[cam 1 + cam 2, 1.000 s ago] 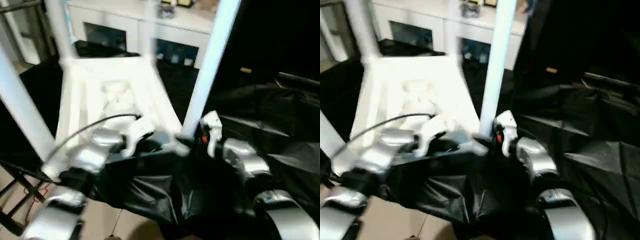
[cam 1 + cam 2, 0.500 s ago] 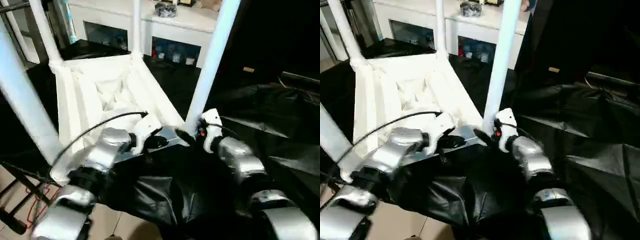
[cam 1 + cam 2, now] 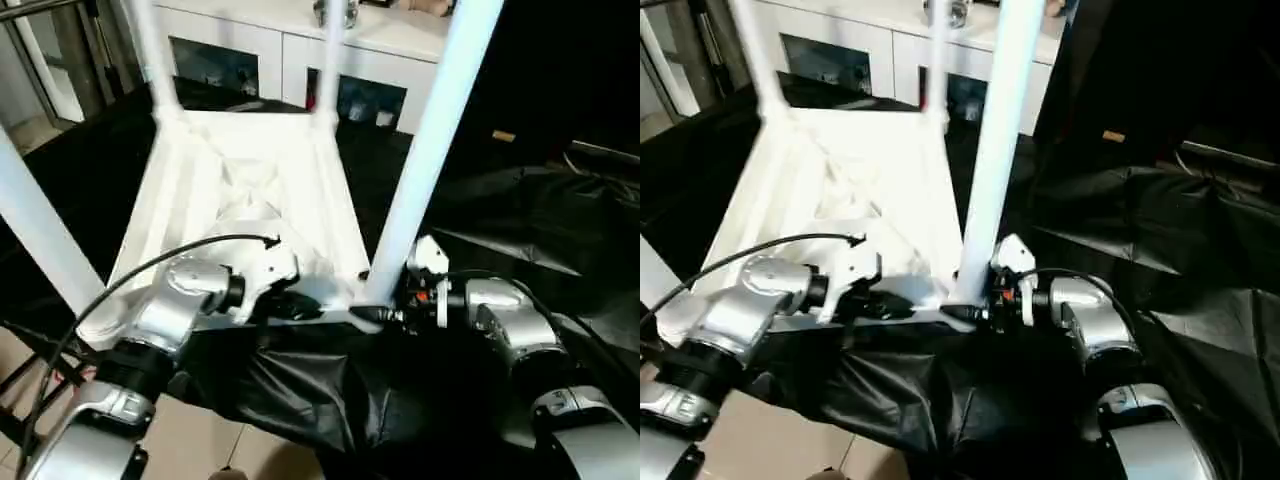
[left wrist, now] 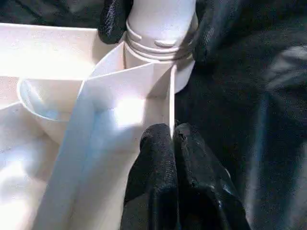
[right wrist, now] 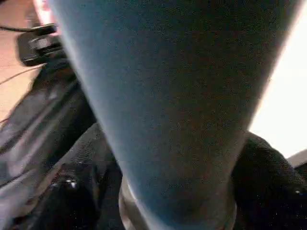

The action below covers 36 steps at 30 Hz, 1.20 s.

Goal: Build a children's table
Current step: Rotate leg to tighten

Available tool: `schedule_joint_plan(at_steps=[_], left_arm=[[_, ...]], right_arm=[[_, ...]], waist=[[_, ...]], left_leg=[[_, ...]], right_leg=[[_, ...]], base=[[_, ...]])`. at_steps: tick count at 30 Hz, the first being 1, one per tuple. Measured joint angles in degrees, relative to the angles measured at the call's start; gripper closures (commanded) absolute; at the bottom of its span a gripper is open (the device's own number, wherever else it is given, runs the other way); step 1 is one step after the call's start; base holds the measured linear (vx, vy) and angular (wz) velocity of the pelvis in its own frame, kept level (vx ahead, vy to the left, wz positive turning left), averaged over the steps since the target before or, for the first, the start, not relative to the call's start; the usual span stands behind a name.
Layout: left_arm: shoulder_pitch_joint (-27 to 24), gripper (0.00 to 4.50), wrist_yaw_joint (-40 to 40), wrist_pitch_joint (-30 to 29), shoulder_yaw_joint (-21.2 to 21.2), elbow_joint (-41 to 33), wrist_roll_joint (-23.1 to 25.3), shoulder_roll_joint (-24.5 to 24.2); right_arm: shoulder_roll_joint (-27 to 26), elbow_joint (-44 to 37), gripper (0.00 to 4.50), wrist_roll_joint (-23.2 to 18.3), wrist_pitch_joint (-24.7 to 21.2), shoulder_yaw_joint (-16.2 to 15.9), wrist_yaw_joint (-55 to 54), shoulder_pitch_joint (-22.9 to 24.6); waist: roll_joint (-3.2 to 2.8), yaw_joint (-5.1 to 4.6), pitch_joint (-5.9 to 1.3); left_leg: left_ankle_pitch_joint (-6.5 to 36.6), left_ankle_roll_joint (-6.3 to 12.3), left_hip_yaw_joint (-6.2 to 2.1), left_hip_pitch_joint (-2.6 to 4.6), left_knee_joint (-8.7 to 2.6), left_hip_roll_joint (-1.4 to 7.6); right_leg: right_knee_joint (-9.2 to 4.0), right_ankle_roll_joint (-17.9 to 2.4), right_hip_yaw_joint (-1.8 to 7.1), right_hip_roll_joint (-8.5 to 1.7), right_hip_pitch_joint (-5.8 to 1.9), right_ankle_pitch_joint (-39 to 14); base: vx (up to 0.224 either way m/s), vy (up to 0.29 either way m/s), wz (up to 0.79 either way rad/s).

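Four white legs, all upright in the corners of one upturned white tabletop [image 3: 250, 170], ribbed underside facing up. Tops of all four cut off by the edges of the head views: near right leg [image 3: 425, 160], near left leg [image 3: 40, 235], far left leg [image 3: 158, 60], far right leg [image 3: 330, 55]. Foot of the near left leg and its corner partly hidden behind the silver left forearm [image 3: 175, 300].

One tabletop, lying on a surface draped in crumpled black cloth [image 3: 520, 220], just in front of the robot. Surface itself hidden under the cloth.

Near right corner socket [image 4: 184, 76]: round, holding the ringed foot of the near right leg. The other three sockets too small or too covered to read.

Two tools, both at that near right corner. Left tool [image 4: 171, 139]: tips pressed together, pinching a thin upright wall of the tabletop just beside the socket. Right tool [image 4: 159, 24]: black fingers [image 4: 112, 19] on either side of the near right leg's foot, lying against it; in its own wrist view, much covered by the leg. Right forearm [image 3: 510, 320] reaching in from the side.

One black cable [image 3: 150, 265] arching over the left forearm.

One white glass-door cabinet [image 3: 290, 40] behind; small items behind the glass, too dim to name. Strip of pale floor [image 3: 200, 440] at the bottom.
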<state>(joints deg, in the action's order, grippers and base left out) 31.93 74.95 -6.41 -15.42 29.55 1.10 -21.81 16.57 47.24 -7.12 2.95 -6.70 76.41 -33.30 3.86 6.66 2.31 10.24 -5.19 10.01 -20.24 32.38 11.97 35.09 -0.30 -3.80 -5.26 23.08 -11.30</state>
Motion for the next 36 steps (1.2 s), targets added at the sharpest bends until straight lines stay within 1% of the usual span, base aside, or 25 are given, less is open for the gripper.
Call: schedule_joint_plan(at_steps=[1,3,4,5,6,7,9,13,17,20,22,23,25,29,31,32,33,35,36], left_arm=[[-0.06,4.50,0.63,0.03,-0.14,-0.15,-0.23,-0.28],[-0.32,4.50,1.86,0.02,-0.17,-0.68,-0.46,-0.78],[-0.42,4.50,2.27,0.02,-0.19,-0.84,-0.53,-0.94],[-0.53,4.50,2.58,0.02,-0.38,-1.07,-0.79,-1.18],[-0.58,4.50,2.87,0.02,-0.41,-1.13,-0.94,-1.32],[-0.59,4.50,3.05,0.02,-0.41,-1.16,-1.02,-1.43],[-0.63,4.50,3.09,-0.04,-0.41,-1.20,-1.05,-1.48],[-0.63,4.50,2.95,-0.71,-0.42,-1.39,-1.28,-1.34],[-0.60,4.50,1.29,-1.50,-0.36,-1.35,-1.06,-0.52],[-0.20,4.50,-2.89,-1.89,0.41,-0.01,-0.28,0.96],[0.57,4.50,-6.65,-2.24,0.98,1.58,0.82,2.60],[1.26,4.50,-9.20,-2.73,1.13,2.68,1.16,3.72],[2.13,4.50,-12.87,-3.54,1.32,3.94,1.88,5.62],[3.65,4.50,-19.66,-4.00,1.75,6.44,3.44,8.98],[3.90,4.50,-21.12,-3.82,1.75,6.95,3.94,9.77],[3.97,4.50,-21.37,-3.62,1.75,6.97,4.15,9.91],[3.97,4.50,-21.46,-3.57,1.75,6.96,4.21,10.01],[3.97,4.50,-21.55,-3.46,1.72,6.94,4.24,10.10],[3.97,4.50,-21.60,-3.43,1.69,6.92,4.27,10.15]], right_arm=[[0.01,-0.16,1.20,-0.12,-0.50,-0.03,0.89,0.00],[0.16,-0.93,1.45,-0.55,-1.99,-0.32,2.62,0.01],[0.23,-1.10,1.45,-0.71,-2.50,-0.50,2.98,0.01],[0.31,-1.21,1.55,-0.77,-2.77,-0.59,3.39,0.01],[0.42,-1.45,1.55,-0.77,-2.82,-0.63,3.63,0.01],[0.43,-1.56,1.70,-0.77,-2.87,-0.72,3.79,0.01],[0.39,-1.57,1.82,-0.77,-2.97,-0.74,3.84,0.02],[0.07,-2.51,1.88,-0.77,-3.52,-0.71,3.81,0.55],[-0.31,-3.92,1.91,-0.96,-4.04,0.20,1.85,2.02],[-1.88,-3.03,1.91,-0.96,-3.93,2.34,-4.83,2.19],[-3.81,-1.22,1.93,-0.90,-3.61,4.34,-11.60,1.92],[-4.86,-0.17,1.93,-0.80,-3.71,5.31,-16.46,1.46],[-6.22,0.73,1.94,-0.62,-3.65,6.58,-23.03,0.94],[-9.51,1.94,1.95,0.14,-3.41,8.83,-36.11,-0.09],[-10.47,2.50,1.95,0.10,-2.61,9.84,-38.74,-0.18],[-10.93,2.78,1.39,0.03,-2.19,10.57,-39.30,-0.17],[-10.97,2.83,1.25,-0.02,-2.16,10.78,-39.38,-0.17],[-11.00,2.79,1.23,0.00,-2.17,10.77,-39.39,-0.17],[-11.03,2.78,1.04,0.03,-2.18,10.73,-39.36,-0.16]], waist=[[0.04,0.04,0.02],[0.07,0.13,0.04],[0.08,0.17,0.05],[0.09,0.27,0.06],[0.10,0.31,0.06],[0.12,0.33,0.07],[0.13,0.35,0.08],[0.13,0.55,0.07],[0.12,1.10,0.07],[0.13,1.18,0.07],[0.14,0.69,0.06],[0.14,0.21,0.06],[0.11,-0.24,0.04],[-0.02,-0.33,-0.06],[-0.09,-0.32,-0.11],[-0.09,-0.33,-0.11],[-0.10,-0.30,-0.11],[-0.12,-0.29,-0.12],[-0.12,-0.30,-0.12]], left_leg=[[0.00,0.00,0.00,-0.01,0.00,0.00],[0.01,0.01,0.01,-0.06,0.00,0.00],[0.00,0.01,0.01,-0.07,0.00,0.00],[0.00,0.02,0.02,-0.07,0.01,0.00],[0.00,0.02,0.03,-0.07,0.02,0.00],[0.00,0.02,0.03,-0.07,0.02,0.00],[0.00,0.01,0.03,-0.05,0.03,0.01],[0.00,0.01,0.03,-0.03,0.04,0.01],[-0.01,0.00,0.05,0.05,0.05,0.00],[-0.04,-0.04,0.01,0.19,0.15,0.01],[-0.07,-0.09,-0.08,0.23,0.14,0.00],[-0.08,-0.12,-0.12,0.25,0.14,-0.01],[-0.09,-0.13,-0.14,0.27,0.12,-0.02],[-0.09,-0.14,-0.14,0.26,0.05,-0.04],[-0.09,-0.14,-0.13,0.27,0.04,-0.05],[-0.09,-0.14,-0.14,0.25,0.02,-0.04],[-0.09,-0.14,-0.14,0.25,0.00,-0.04],[-0.09,-0.14,-0.13,0.24,0.01,-0.04],[-0.09,-0.13,-0.13,0.23,0.01,-0.05]], right_leg=[[0.00,0.00,-0.01,0.00,0.00,0.00],[-0.02,-0.01,-0.02,0.00,0.04,-0.01],[-0.02,-0.01,-0.02,0.00,0.04,-0.01],[-0.01,-0.02,-0.02,0.00,0.04,-0.01],[-0.01,-0.02,-0.02,0.00,0.04,-0.01],[0.01,-0.02,-0.01,0.00,0.04,-0.01],[0.03,-0.02,-0.01,0.00,0.04,-0.01],[0.05,-0.02,0.00,0.00,0.04,-0.01],[0.11,-0.02,0.03,0.00,0.02,-0.01],[0.26,-0.05,0.08,0.00,-0.03,0.03],[0.25,-0.04,0.13,0.00,-0.16,0.06],[0.23,0.18,0.13,0.00,-0.23,-0.07],[0.16,0.22,0.14,0.00,-0.25,-0.08],[0.13,0.26,0.15,0.00,-0.26,0.01],[0.14,0.26,0.15,0.00,-0.27,0.02],[0.14,0.25,0.14,0.00,-0.26,0.03],[0.13,0.16,0.14,0.00,-0.26,0.09],[0.12,0.05,0.15,0.00,-0.27,0.16],[0.09,0.04,0.14,0.00,-0.27,0.16]], base=[[0.000,0.000,0.00],[0.000,0.000,0.00],[0.000,0.000,0.00],[0.000,0.000,0.00],[0.000,0.000,0.00],[0.000,0.000,0.00],[0.000,0.000,0.00],[0.000,0.000,0.00],[0.000,0.000,0.00],[0.000,0.000,0.00],[0.000,0.000,0.00],[0.000,0.000,0.00],[0.000,0.000,0.00],[0.000,0.000,0.00],[0.000,0.000,0.00],[0.000,0.000,0.00],[0.000,0.000,0.00],[0.000,0.000,0.00],[0.000,0.000,0.00]])
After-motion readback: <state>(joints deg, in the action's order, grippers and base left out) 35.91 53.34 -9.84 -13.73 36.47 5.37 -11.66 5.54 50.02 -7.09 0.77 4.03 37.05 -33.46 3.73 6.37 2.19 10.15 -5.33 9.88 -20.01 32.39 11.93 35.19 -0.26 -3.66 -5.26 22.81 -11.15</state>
